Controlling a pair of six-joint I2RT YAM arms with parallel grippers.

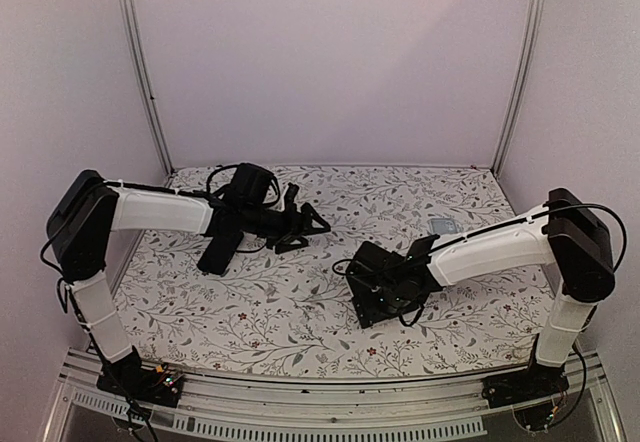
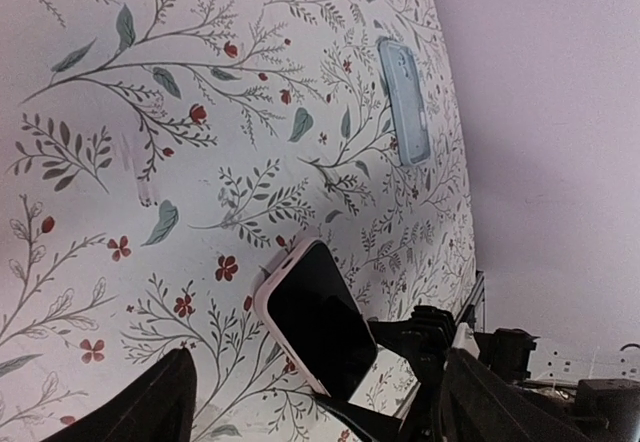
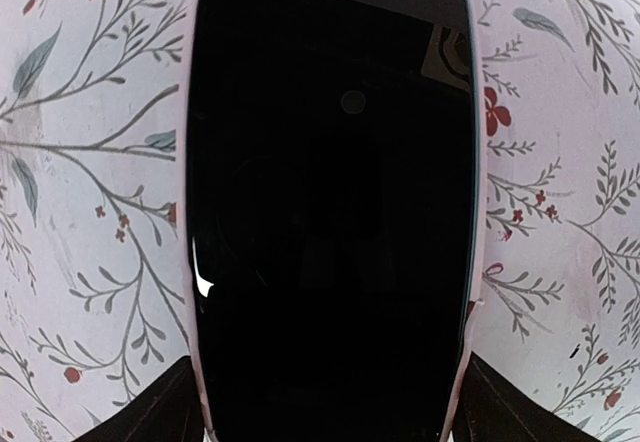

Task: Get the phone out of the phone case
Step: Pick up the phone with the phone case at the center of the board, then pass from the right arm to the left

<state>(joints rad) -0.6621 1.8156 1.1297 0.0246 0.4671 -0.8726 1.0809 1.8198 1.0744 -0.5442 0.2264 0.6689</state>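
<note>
Right wrist view: phone (image 3: 330,212) fills the frame, screen up and dark, lying on the floral table cover (image 3: 90,212). Right gripper (image 3: 330,407) straddles it, one finger at each long edge. Can't tell from this angle if the pads are pressing or just flanking.

Top view adds little on the phone, since the right gripper (image 1: 365,290) sits over it near table centre and hides it. It does show the left gripper (image 1: 300,224) apart from it, further back and left, aimed toward the right arm.

Left wrist view gives the side look the others lack – phone (image 2: 315,327) has a pink rim and its near end sits in the right gripper (image 2: 430,347). Can't tell whether that rim is a case or the phone body. Left gripper (image 2: 318,402) jaws spread wide, nothing between them.

Clear case (image 2: 405,102) lies flat on the cover, well apart from the phone – only a faint grey patch in the top view (image 1: 440,224), out of frame for the right wrist
</note>
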